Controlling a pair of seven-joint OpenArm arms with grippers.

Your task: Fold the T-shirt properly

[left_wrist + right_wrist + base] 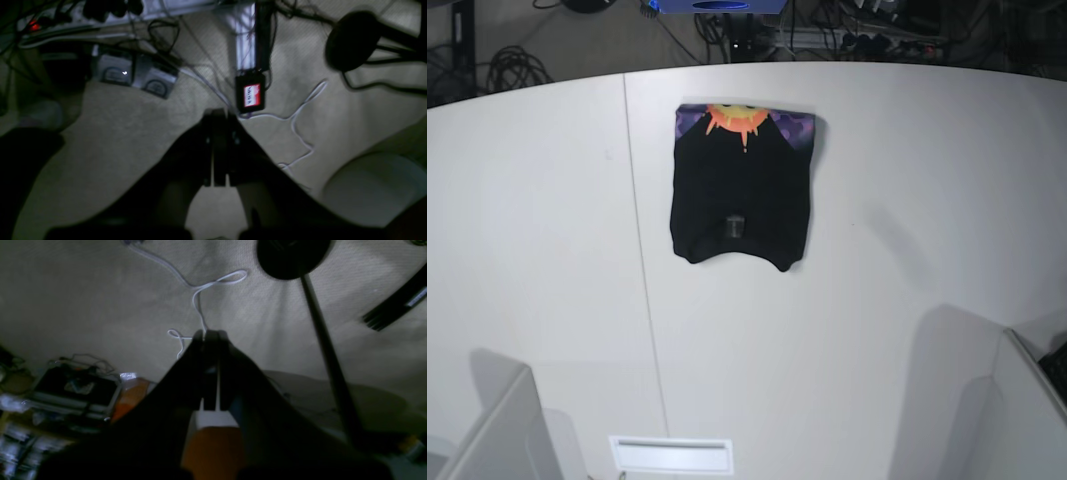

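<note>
The black T-shirt (742,195) lies folded into a compact rectangle on the white table (907,200), far of centre. Its orange sun print (739,118) on the purple patch shows along the far edge, and a small label (735,225) sits near the middle. My left gripper (218,115) is shut with nothing between its fingers, and the left wrist view shows beige carpet with cables and boxes beyond it. My right gripper (211,334) is shut and empty too, also over carpet. Neither wrist view shows the shirt. Both arms stand low at the near corners, well away from it.
Pale arm parts rise at the near left (497,430) and near right (1017,410) of the base view. A seam (642,250) runs across the table, and a slot (670,455) sits at its near edge. White cables (200,290) and boxes (133,73) lie on the carpet.
</note>
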